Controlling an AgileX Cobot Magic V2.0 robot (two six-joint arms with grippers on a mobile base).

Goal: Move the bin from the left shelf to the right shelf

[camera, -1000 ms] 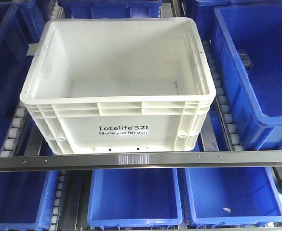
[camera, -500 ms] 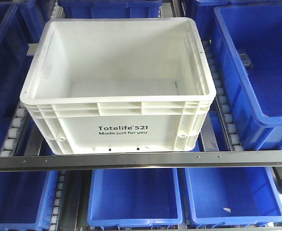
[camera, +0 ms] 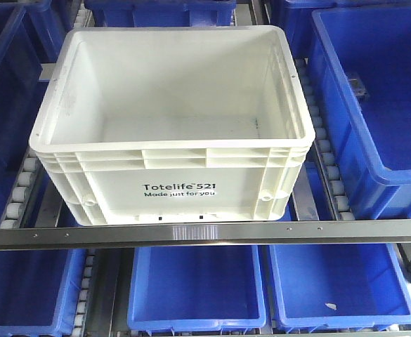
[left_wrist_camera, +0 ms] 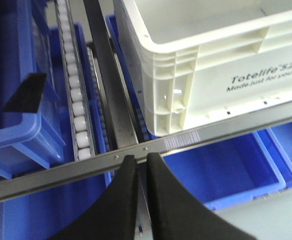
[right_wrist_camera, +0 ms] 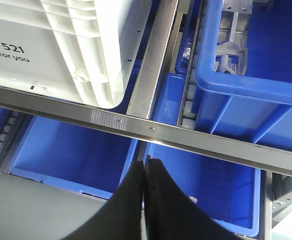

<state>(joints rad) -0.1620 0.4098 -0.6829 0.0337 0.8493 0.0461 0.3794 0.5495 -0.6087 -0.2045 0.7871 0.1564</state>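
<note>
White bin point(camera: 171, 126) seated empty on the roller lane, front wall against the steel rail point(camera: 205, 232), blue bins point(camera: 374, 105) to either side and on the level below; untouched as yet. Left gripper point(left_wrist_camera: 142, 161) pinched nearly closed on nothing, just before the rail near the bin's left front corner; right gripper point(right_wrist_camera: 144, 165) closed and empty, below the rail by the right corner. Likely trouble: closed fingers jabbing rail or ribbed rim; uneven lift tilting the bin, snagging it on the rail.
</note>
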